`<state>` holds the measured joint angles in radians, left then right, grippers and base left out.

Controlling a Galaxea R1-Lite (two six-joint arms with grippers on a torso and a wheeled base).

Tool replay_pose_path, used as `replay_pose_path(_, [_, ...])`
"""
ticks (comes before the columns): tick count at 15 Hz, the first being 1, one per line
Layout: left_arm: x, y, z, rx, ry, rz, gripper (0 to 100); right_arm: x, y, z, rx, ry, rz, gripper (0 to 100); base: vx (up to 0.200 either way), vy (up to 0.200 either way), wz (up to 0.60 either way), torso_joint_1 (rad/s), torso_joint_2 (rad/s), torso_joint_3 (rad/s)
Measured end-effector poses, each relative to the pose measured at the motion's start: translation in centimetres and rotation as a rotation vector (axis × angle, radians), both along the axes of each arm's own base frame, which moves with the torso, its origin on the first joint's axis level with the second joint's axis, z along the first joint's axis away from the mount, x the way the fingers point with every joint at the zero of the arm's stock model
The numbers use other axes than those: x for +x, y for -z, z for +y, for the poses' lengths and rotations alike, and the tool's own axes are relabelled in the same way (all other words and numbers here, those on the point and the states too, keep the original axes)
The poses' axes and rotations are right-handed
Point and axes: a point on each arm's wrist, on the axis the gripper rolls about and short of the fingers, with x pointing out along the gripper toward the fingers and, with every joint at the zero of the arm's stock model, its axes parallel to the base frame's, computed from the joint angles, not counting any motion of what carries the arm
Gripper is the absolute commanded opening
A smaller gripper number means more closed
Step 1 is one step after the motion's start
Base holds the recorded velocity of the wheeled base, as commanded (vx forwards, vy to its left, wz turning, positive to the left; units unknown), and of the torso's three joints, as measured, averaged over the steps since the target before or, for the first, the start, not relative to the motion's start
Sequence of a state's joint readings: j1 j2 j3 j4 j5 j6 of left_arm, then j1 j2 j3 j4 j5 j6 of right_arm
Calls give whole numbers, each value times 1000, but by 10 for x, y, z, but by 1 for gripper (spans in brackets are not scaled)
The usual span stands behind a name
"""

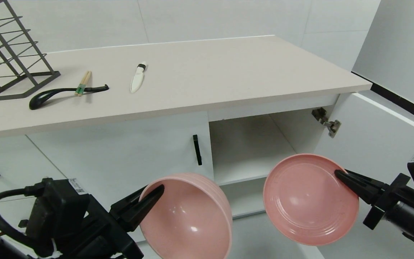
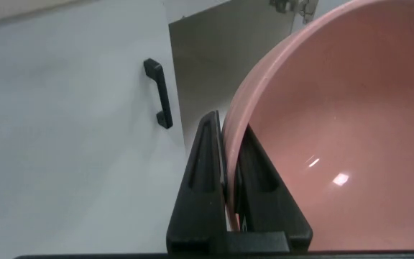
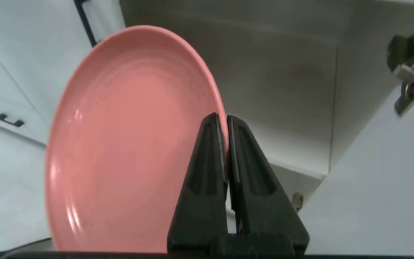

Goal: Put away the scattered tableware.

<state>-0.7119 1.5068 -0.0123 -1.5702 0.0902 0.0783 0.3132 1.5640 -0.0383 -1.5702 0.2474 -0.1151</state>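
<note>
Left end effector [image 1: 155, 194] pinching the rim of a pink bowl [image 1: 189, 219], right end effector [image 1: 340, 175] pinching a pink plate [image 1: 306, 201] by its edge, both hanging before the open cabinet [image 1: 250, 144].

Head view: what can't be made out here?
In the head view:
- Lower shelf of the cupboard: mostly hidden behind the bowl and plate.
- Lower part of the bowl: cut off by the bottom edge.
- The rack: cut off by the left and top edges.
- The chopsticks: too small to count.
</note>
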Motion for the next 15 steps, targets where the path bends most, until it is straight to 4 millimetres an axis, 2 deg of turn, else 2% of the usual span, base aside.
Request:
replay_pose_path(4, [-4, -2, 3, 2, 0, -14, 0, 12, 1, 5, -3, -7, 4, 0, 200, 0, 0, -195, 289, 120])
replay_pose_path(8, [-5, -3, 4, -2, -2, -20, 0, 20, 6, 11, -10, -18, 27, 0, 0, 0, 0, -26, 195, 45])
replay_pose_path(15, [-5, -4, 5, -6, -1, -25, 0, 28, 14, 14, -20, -23, 57, 0, 0, 0, 0, 0, 11, 20])
